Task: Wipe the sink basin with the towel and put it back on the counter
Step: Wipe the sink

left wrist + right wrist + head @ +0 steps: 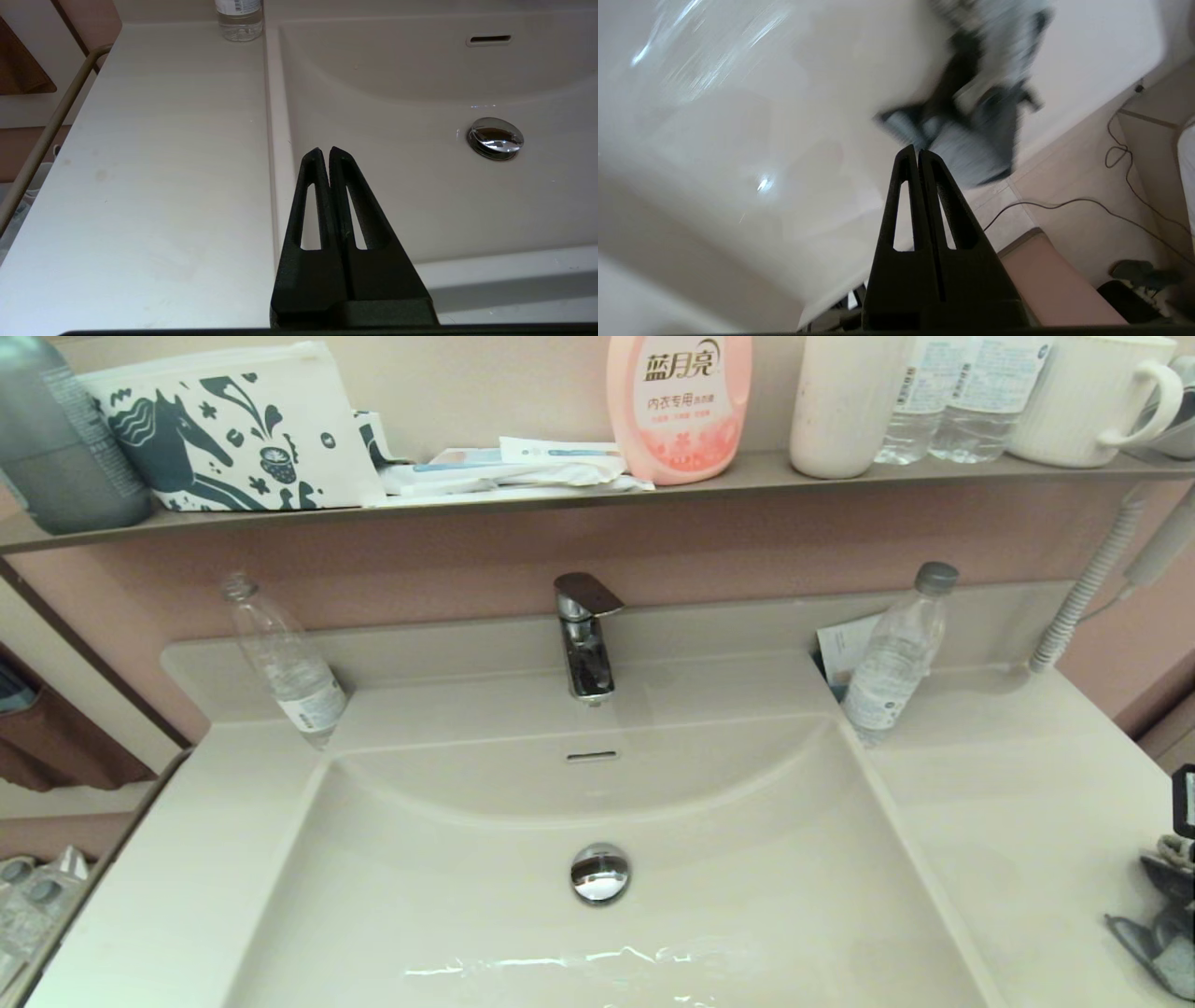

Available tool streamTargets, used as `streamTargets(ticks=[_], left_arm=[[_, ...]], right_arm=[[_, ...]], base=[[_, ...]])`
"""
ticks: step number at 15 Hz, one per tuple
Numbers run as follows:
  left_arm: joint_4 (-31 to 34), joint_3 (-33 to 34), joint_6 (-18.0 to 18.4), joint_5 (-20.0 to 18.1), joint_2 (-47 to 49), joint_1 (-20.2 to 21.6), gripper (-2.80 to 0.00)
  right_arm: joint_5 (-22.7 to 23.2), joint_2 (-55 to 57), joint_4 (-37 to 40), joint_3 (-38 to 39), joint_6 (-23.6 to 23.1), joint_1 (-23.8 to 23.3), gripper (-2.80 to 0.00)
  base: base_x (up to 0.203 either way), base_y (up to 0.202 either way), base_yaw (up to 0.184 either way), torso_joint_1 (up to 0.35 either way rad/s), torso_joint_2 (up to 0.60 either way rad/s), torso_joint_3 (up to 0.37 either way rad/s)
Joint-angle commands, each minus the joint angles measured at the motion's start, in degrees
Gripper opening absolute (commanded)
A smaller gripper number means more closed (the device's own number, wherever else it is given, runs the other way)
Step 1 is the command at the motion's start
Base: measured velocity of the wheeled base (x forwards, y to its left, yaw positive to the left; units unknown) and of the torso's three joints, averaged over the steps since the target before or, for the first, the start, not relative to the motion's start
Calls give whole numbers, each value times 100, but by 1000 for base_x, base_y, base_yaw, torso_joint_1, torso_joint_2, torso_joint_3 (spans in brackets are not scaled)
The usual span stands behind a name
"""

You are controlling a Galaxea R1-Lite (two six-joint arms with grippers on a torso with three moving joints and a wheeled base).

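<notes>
I am judging this as the withdrawing step: the towel [971,116] is lying on the surface [1008,821] just beyond my right tool [918,151], whose fingers are pressed together and holding nothing. Next I am needing to move them away from the cloth. My left tool [325,151], likewise pressed together, is idling over the near rim of the sink basin [420,196]. Well beyond, a pink bottle [680,406] is showing "蓝月亮".

The left tool [325,151] hung with its fingers pressed together above the edge where the desk [154,163] met the sink basin [420,196]. A chrome drain plug [495,138] sat below the overflow slot [489,39], and a clear bottle [239,18] stood at the desk's back.
</notes>
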Motion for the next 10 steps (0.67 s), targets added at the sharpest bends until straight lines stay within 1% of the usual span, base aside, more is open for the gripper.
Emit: streamTargets(ticks=[1, 4, 5, 7, 10], left_arm=[[-1, 1, -2, 3, 8, 2, -280], [-1, 1, -2, 3, 8, 2, -280], [-1, 1, -2, 3, 8, 2, -280], [-1, 1, -2, 11, 8, 2, -280], [-1, 1, -2, 3, 8, 0, -280]], right_arm=[[13, -263, 161, 5, 139, 400, -280], [663, -757, 631, 8, 502, 1095, -280], [763, -936, 739, 12, 671, 1368, -280], [811, -1411, 882, 13, 1071, 1717, -280], [879, -2512, 1014, 50, 1304, 1881, -280]], base=[[0, 0, 0, 0, 0, 0], [0, 0, 0, 0, 0, 0], [0, 0, 0, 0, 0, 0], [0, 0, 0, 0, 0, 0], [0, 0, 0, 0, 0, 0]])
